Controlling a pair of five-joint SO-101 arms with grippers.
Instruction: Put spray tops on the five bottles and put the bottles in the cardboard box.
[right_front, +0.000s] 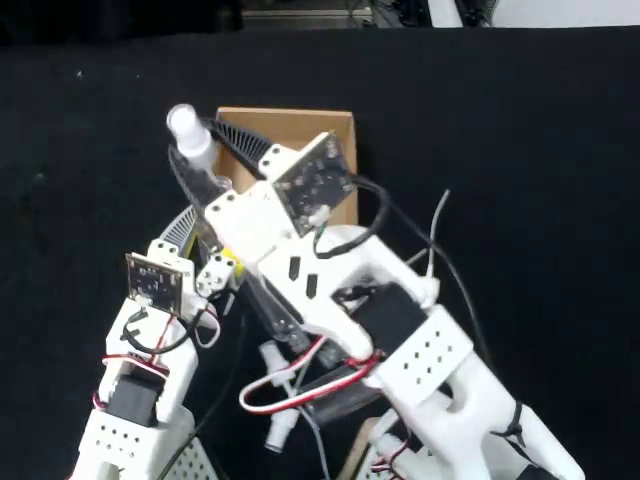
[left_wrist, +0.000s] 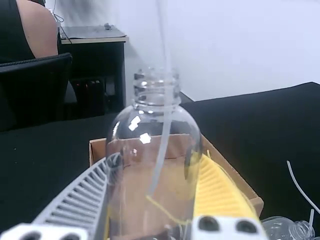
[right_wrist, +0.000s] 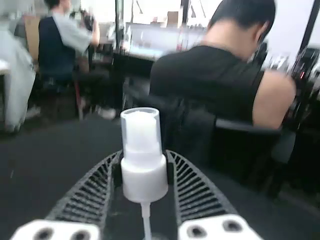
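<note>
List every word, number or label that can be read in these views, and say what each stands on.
No text can be read here.
The clear bottle in the left gripper carries no label.
The spray top in the right gripper is plain white.
The cardboard box shows bare board.
The circuit board on an arm's wrist has marks too small to read.

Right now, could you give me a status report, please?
Left jaws shut on bottle. Right jaws shut on spray top, tube down the neck, not seated. Cardboard box behind.
</note>
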